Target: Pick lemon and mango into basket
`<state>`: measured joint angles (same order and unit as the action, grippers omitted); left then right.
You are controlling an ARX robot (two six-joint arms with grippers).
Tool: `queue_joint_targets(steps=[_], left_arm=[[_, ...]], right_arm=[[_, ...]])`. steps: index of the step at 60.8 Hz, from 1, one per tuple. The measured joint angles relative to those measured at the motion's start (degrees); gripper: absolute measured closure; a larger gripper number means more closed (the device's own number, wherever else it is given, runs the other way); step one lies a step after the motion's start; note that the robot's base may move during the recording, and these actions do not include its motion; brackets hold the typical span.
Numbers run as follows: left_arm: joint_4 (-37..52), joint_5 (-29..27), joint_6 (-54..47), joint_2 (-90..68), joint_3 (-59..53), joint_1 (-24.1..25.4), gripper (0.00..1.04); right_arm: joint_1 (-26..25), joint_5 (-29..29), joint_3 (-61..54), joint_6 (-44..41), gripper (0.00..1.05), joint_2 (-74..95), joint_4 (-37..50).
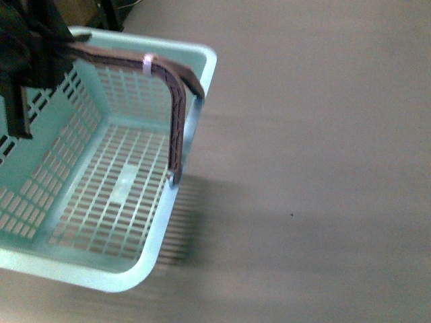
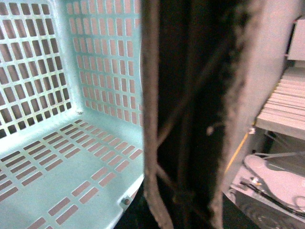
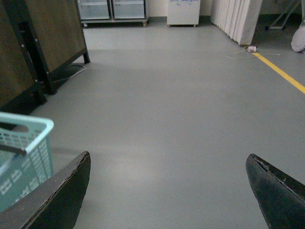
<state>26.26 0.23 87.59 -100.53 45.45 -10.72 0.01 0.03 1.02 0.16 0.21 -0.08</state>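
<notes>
**A:** Which step am I working on?

**B:** You are standing at the very start, as I judge it. The basket (image 1: 202,60) is showing an empty slotted bottom, and neither the lemon nor the mango is appearing in any view. The basket is sitting on the left of the scene, seemingly lifted off the floor (image 3: 181,95), going by the shadow under it.

**A:** What is the next move asking of me?

**B:** You are needing to bring the fruit into sight first, then reach with your free arm.

**A:** And the pincers?

**B:** Your right pincer (image 3: 167,162) is standing wide apart, holding nothing. Your left pincer (image 1: 47,50) is pressing up against the brown handle (image 1: 176,128) at the far left. It is clamped there.
</notes>
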Motion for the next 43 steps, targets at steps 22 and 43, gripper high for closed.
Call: queue_joint_targets(steps=[22, 43], left_arm=[[-14.73, -1.84, 4.00, 36.41, -2.93, -0.42, 0.99], [-22.69, -4.72, 4.04, 48.50, -2.05, -1.97, 0.99]], right_arm=[[0.00, 0.00, 0.00, 0.00, 0.09, 0.00, 0.00], [0.00, 0.00, 0.00, 0.00, 0.09, 0.00, 0.00]])
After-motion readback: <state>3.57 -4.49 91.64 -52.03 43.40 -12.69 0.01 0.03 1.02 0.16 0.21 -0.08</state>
